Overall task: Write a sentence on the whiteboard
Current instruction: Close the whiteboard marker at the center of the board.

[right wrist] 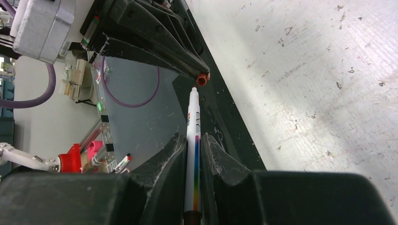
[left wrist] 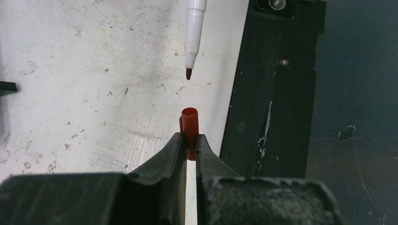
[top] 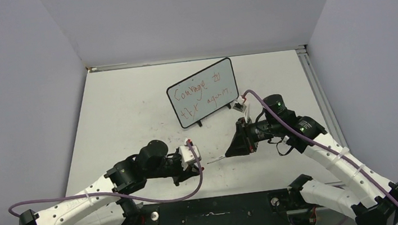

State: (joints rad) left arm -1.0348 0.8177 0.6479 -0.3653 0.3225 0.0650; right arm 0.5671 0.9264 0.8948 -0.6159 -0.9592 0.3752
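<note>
Risk: marker (right wrist: 193, 108) tip sits just short of red cap (left wrist: 189, 119) mouth, not yet in; if the 2 drift off-axis, tip likely hits cap rim, smears ink or bends; hard push could slide either in its grip
Left claw (left wrist: 189, 140): clenched on cap, open end fwd
Right claw (right wrist: 194, 140): clenched on marker barrel, tip fwd
Whiteboard (top: 229, 83): stands on its feet, middle of table (top: 129, 115), beyond both arms, near right corner close to right arm's wrist camera; white, black frame
Sentence (top: 193, 90): thin red handwriting, 2 lines, approx "Courage to / try again"; looks complete
</note>
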